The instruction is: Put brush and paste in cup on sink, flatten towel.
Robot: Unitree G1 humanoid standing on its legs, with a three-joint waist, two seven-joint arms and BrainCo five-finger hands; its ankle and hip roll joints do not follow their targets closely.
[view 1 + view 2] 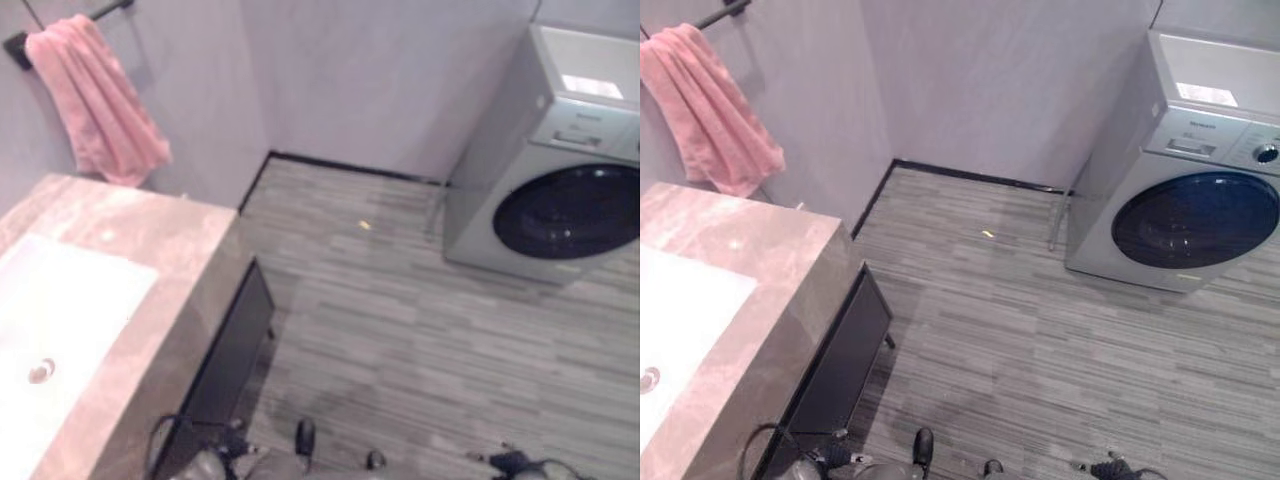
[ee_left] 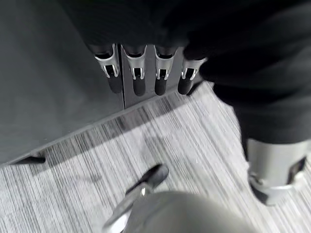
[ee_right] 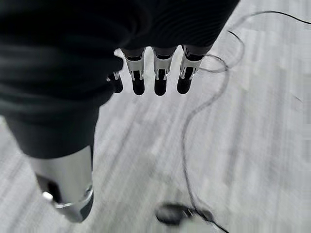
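A pink towel (image 1: 95, 100) hangs bunched and uneven from a dark rail (image 1: 105, 10) on the wall at the upper left. Below it a white sink (image 1: 70, 300) is set into a marbled counter (image 1: 150, 225), with its drain (image 1: 41, 371) near the front. My left hand (image 2: 138, 73) hangs low beside the dark cabinet, fingers straight and holding nothing. My right hand (image 3: 160, 73) hangs over the striped floor, fingers straight and relaxed, also holding nothing.
A dark cabinet (image 1: 235, 350) stands under the counter. A silver washing machine (image 1: 560, 170) with a dark round door stands against the far wall at the right. Grey striped floor (image 1: 400, 320) lies between them, with a small yellow scrap (image 1: 365, 226) on it.
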